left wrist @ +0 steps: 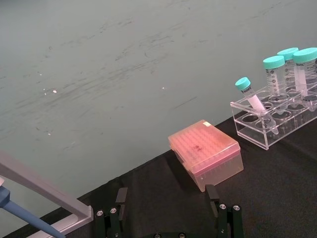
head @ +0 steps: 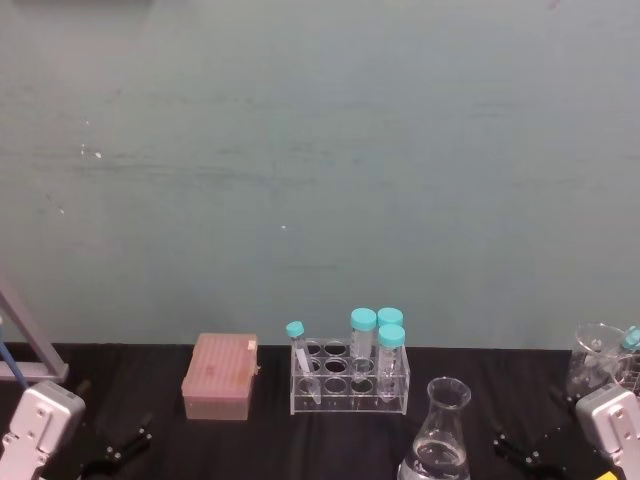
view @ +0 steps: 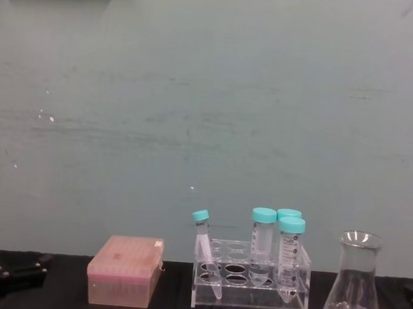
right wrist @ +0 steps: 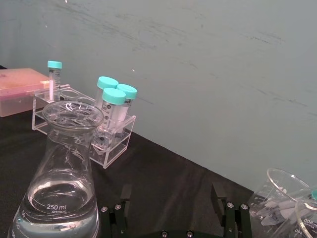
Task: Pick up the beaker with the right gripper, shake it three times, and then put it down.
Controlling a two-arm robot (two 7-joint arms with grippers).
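Observation:
The beaker (head: 440, 442) is a clear conical flask holding a little clear liquid, upright on the black table in front of the tube rack, right of centre. It appears large in the right wrist view (right wrist: 62, 188) and at the lower right of the chest view (view: 352, 298). My right gripper (head: 522, 450) rests low on the table just right of the beaker, apart from it, open and empty (right wrist: 172, 198). My left gripper (head: 125, 445) sits at the near left, open with nothing between its fingers (left wrist: 167, 198), beside the pink box.
A clear rack (head: 350, 385) with teal-capped tubes (head: 390, 340) stands behind the beaker. A pink tip box (head: 220, 375) lies to its left. Glass vessels (head: 598, 355) stand at the far right, a stand leg (head: 30, 340) at the far left. A teal wall closes the back.

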